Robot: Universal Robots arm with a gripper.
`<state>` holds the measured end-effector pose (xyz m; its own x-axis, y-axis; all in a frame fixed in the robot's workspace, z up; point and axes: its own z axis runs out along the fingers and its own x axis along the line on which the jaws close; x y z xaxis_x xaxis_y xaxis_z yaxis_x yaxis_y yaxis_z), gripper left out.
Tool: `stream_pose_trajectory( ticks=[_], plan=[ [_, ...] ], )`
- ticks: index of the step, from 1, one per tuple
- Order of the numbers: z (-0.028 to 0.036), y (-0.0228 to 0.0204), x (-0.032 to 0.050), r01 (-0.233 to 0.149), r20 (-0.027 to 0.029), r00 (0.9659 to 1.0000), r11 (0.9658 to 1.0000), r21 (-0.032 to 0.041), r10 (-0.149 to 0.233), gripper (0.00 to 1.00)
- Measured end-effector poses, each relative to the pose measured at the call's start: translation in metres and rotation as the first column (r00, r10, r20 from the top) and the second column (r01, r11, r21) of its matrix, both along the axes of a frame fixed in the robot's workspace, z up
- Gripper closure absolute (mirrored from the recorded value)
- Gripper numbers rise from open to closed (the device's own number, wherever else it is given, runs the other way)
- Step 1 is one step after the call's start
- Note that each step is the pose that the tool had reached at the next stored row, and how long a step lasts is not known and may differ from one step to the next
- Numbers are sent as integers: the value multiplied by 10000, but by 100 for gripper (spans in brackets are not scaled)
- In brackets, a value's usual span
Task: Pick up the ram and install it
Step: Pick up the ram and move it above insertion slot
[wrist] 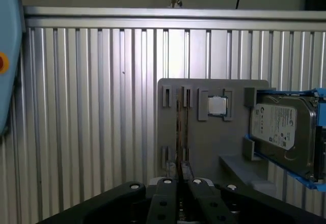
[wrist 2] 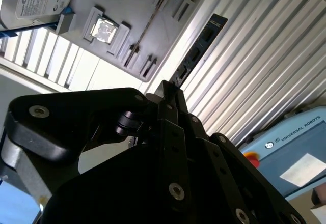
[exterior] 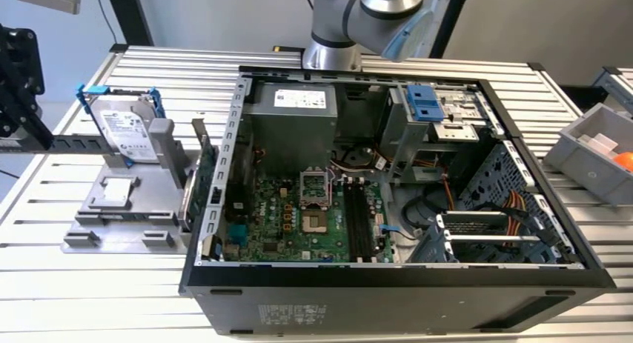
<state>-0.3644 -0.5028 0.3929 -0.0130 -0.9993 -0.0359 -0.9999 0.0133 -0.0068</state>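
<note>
Blue plastic of one control pendant (wrist: 6, 56) sits well off to one side of the gripper (wrist: 179, 172), and a slatted aluminium table (wrist: 76, 112) spreads beneath. Straight ahead of the fingertips lies one grey fixture plate (wrist: 204, 147) with four small slotted posts (wrist: 165, 96), set in pairs, I judge, to stand a thin board on edge for an easy pinch. The jaws are narrow and clamp the one ram (wrist 2: 201, 43) by its flat faces. It juts past the fingertips, seemingly free of the posts, which leaves its long edge bare for a socket. To the gripper's far side the plate carries one square processor chip (wrist: 217, 105) and, farther out, one hard drive (wrist: 277, 124) standing on edge in a blue-tabbed frame, its broad sides reachable.
</note>
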Motion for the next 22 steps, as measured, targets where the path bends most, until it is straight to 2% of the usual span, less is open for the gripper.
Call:
stream_pose_trajectory(
  ticks=[9, 16, 22],
  plan=[
    [2, 0, 14, 0, -2, 10000, 10000, -6, 0, 100],
    [1, 0, 62, 1, -2, 10000, 10000, -6, -1, 100],
    [1, 0, 133, 0, -4, 10000, 10000, -6, 0, 100]
  ],
)
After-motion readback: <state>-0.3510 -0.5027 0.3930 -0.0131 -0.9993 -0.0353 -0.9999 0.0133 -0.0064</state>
